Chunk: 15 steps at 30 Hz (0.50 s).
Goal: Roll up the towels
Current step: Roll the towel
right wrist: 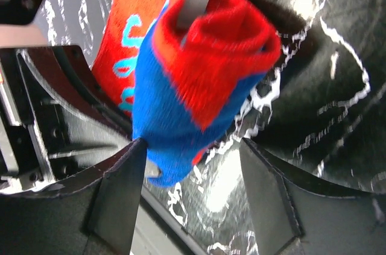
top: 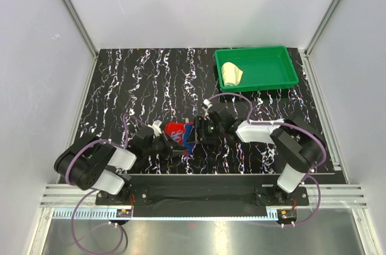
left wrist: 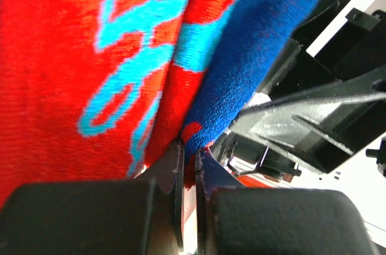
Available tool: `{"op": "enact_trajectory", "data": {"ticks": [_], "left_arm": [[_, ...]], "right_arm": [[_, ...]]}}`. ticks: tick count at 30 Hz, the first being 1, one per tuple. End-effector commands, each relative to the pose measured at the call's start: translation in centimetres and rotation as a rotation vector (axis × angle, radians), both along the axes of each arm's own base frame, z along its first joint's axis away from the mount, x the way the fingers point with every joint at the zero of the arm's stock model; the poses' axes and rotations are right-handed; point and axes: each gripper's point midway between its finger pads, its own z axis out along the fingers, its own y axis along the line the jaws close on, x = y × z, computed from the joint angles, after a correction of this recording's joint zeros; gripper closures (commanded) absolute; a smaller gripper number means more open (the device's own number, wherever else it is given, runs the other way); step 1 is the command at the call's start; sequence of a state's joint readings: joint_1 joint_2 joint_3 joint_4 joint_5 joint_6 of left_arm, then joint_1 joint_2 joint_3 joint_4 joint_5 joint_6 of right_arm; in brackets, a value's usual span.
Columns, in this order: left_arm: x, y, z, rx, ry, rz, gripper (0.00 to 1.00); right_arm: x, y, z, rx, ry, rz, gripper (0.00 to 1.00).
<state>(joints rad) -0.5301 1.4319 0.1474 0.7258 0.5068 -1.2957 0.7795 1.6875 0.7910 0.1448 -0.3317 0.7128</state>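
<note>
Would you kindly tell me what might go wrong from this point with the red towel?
1. The left gripper pinches only a thin fold of the red towel; a pull may slip it free.
2. The right gripper stands open around the loosely rolled end, so the roll may unwind.
3. Both grippers sit crowded together in the top view and may collide.
</note>
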Motion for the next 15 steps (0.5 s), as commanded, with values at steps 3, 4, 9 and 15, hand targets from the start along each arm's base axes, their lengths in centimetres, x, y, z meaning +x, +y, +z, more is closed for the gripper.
{"op": "enact_trajectory", "data": {"ticks": [3,4,9,15], "left_arm": [[-0.4,-0.3,0.7,-0.098,0.011,-0.013,1.0],[-0.4,-0.3,0.7,-0.103,0.013,-0.012,1.0],[-0.2,-0.5,0.6,-0.125,0.017,-0.012,1.0],[-0.1,-0.6,0.8,-0.149,0.019,-0.013,1.0]], "right_arm": [[1.6,2.8,1.2,0.075,-0.057,0.006,0.31],[1.7,2.9,0.9,0.076,-0.058,0.006,0.32],[1.8,3.5,0.2,0.083,-0.052,0.007,0.41],[1.5,3.9,-1.1,0.066,-0.04,0.012,0.68]]}}
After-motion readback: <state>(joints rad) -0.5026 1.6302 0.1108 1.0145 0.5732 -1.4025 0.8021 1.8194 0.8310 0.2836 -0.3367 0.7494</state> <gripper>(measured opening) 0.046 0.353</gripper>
